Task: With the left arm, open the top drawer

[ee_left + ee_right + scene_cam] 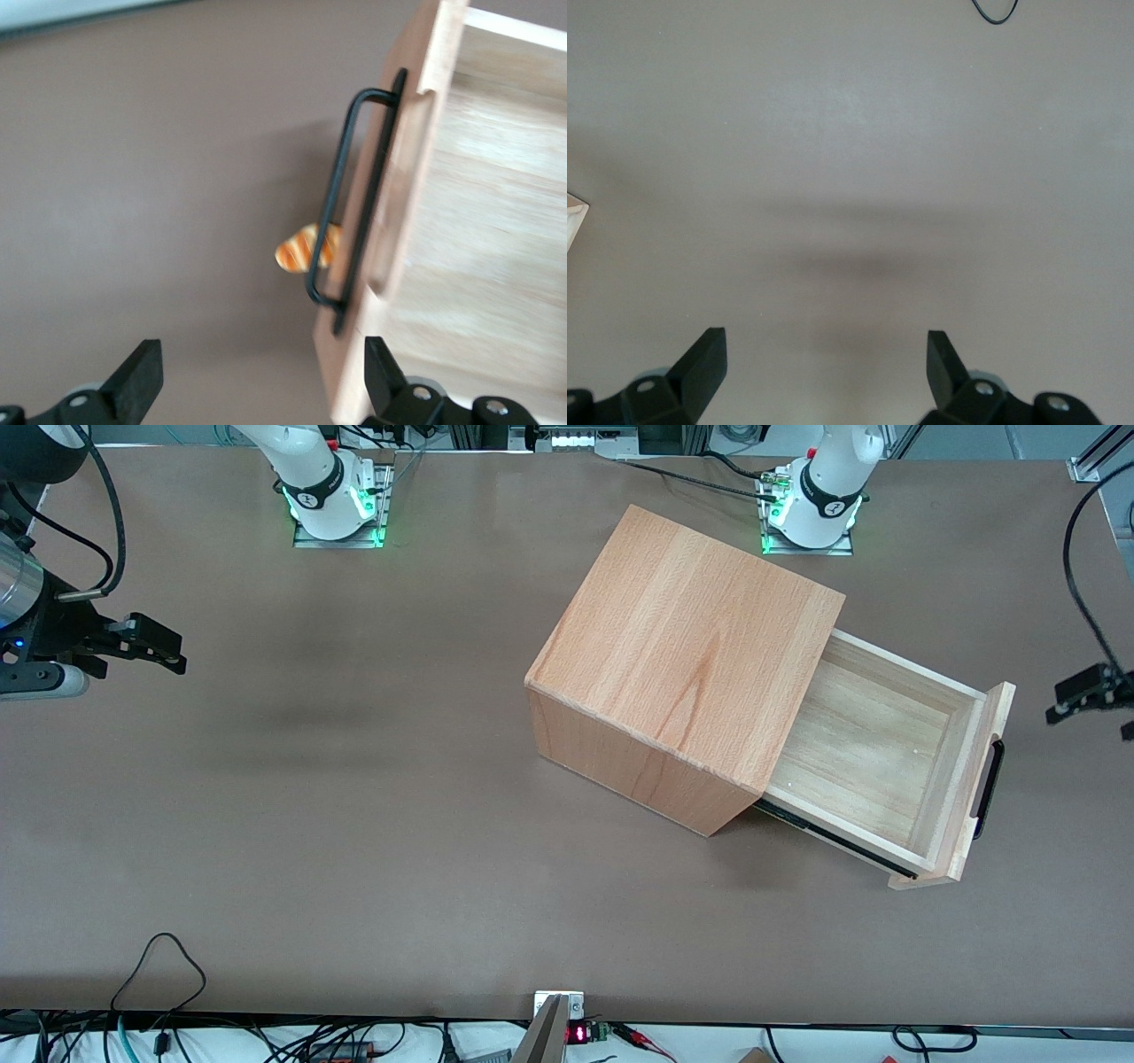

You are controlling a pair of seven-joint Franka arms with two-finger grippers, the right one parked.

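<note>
The drawer (873, 757) stands well out of the casing (682, 664), toward the working arm's end of the table, with its pale floor bare. Its front panel (974, 788) faces that end. The task looks all but done.

The gripper (1091, 708) hangs just off the front panel, in front of the handle (988, 788) and apart from it. In the wrist view the gripper (259, 354) has its fingers (142, 376) spread wide and nothing is between them. The handle (354, 195) is clear of both.

What is left, as I judge it, is a clean retreat:
- Draw back along the line the drawer slides on, so that no finger catches the bar.
- Keep the fingers wide until they are well clear of the panel.
- Do not press sideways. The casing sits loose and skewed on the table (354, 824), so a knock would likely turn it.
- If more opening is wanted, grip the bar at its middle and pull straight, so that the drawer does not bind on its runner.

Count:
- One casing.
- One drawer showing. I cannot tell whether others lie under it.
- One handle.
- One small orange striped thing (299, 252), seen through the handle's loop. I cannot tell what it is.
- Two fingers on the gripper.
</note>
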